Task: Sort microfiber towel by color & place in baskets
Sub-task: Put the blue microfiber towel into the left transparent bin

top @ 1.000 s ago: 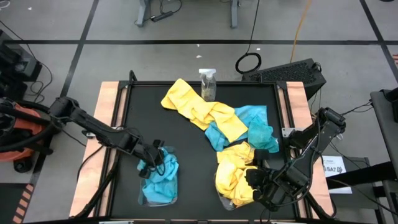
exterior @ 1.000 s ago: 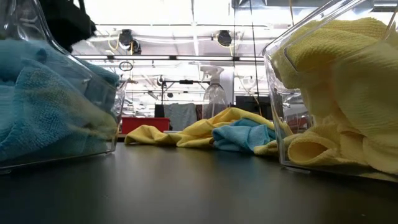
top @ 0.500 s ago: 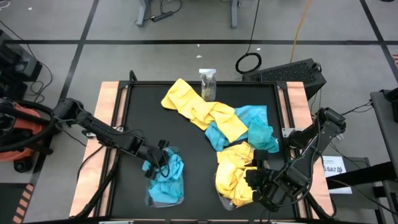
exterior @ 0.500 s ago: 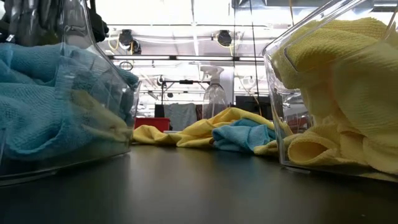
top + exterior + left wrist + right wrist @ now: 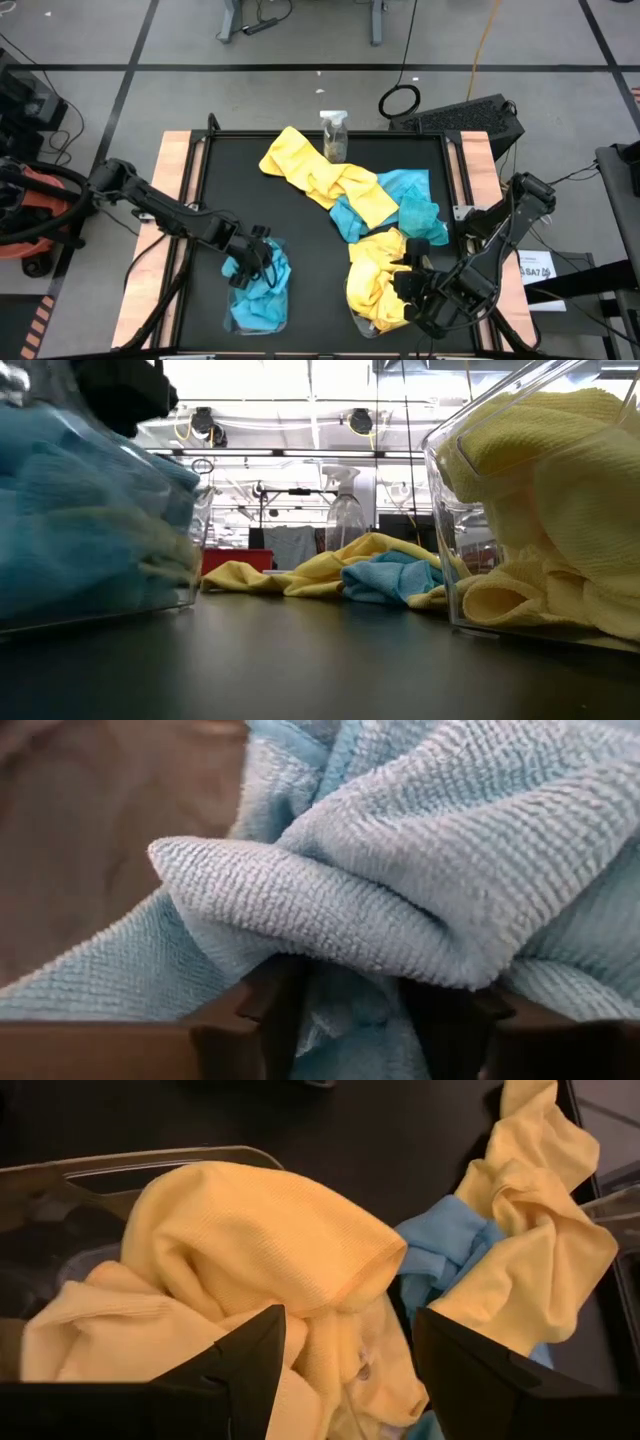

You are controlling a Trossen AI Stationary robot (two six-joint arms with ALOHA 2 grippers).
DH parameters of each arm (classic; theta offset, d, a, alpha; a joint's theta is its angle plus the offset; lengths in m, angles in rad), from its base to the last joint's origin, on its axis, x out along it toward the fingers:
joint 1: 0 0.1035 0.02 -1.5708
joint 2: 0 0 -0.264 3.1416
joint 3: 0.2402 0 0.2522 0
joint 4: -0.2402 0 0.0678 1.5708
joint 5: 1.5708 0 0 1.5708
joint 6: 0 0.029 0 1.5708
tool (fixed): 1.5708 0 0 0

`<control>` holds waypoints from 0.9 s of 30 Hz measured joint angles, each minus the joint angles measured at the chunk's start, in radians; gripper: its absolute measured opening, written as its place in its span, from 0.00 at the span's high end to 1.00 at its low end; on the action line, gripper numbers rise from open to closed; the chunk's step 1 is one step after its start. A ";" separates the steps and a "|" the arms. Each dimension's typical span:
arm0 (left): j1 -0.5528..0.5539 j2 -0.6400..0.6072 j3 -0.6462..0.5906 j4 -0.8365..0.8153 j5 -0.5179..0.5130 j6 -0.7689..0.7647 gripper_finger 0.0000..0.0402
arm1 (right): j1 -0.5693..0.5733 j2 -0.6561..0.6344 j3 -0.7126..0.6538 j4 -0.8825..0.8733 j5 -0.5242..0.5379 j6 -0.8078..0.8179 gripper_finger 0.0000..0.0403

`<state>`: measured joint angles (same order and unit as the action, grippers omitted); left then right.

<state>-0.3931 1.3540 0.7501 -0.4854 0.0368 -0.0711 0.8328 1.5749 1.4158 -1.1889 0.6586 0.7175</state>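
Observation:
Turquoise microfiber towels (image 5: 260,290) fill the left clear basket (image 5: 240,318), which shows blurred in the low view (image 5: 100,530). My left gripper (image 5: 255,262) is down in it, opening on a turquoise towel (image 5: 380,880). Yellow towels (image 5: 372,285) are heaped in the right basket (image 5: 450,510). My right gripper (image 5: 412,283) hovers open over that heap (image 5: 260,1240), one finger on each side. A loose pile of yellow and turquoise towels (image 5: 350,195) lies on the black mat at the table's middle and far part. My left gripper is letting go of a bunched fold of a turquoise towel (image 5: 350,985) between its two fingers (image 5: 270,1010). It comes from above, slanting from the table's left. The towel rests on the other turquoise cloths in the left basket; how many layers are between the fingers is not plain.
A small clear spray bottle (image 5: 334,135) stands at the far edge of the mat, behind the loose pile (image 5: 350,575). Bare black mat (image 5: 310,270) lies between the two baskets. Wooden strips (image 5: 170,200) border the mat on both sides.
My left gripper, in the turquoise cloth, moved a little toward the table's right and then slightly back. The left basket slid right with it and then back toward the left. The right arm and the yellow towels kept still.

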 joint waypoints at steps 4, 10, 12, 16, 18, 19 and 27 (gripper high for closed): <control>0.000 0.000 0.095 -0.112 -0.003 0.001 0.52 | -0.021 0.000 0.000 0.000 0.005 -0.041 0.47; -0.005 -0.002 0.222 -0.277 -0.009 0.002 0.51 | -0.060 0.000 0.000 0.000 0.005 -0.098 0.47; -0.010 -0.002 0.251 -0.325 -0.011 0.002 0.51 | -0.069 0.000 0.000 0.000 0.005 -0.114 0.47; -0.018 -0.003 0.312 -0.394 -0.012 0.001 0.51 | -0.084 0.000 0.000 0.000 0.005 -0.141 0.47; -0.021 -0.003 0.338 -0.401 -0.017 0.001 0.51 | -0.093 0.000 0.000 0.000 0.005 -0.155 0.47; -0.021 -0.003 0.351 -0.400 -0.031 0.002 0.51 | -0.095 0.000 0.000 0.000 0.005 -0.160 0.47; -0.021 -0.005 0.418 -0.510 -0.100 -0.002 0.51 | -0.113 0.000 0.000 0.000 0.000 -0.164 0.47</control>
<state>-0.4137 1.3495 1.1685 -0.9953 -0.0634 -0.0728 0.7197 1.5749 1.4158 -1.1885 0.6588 0.5533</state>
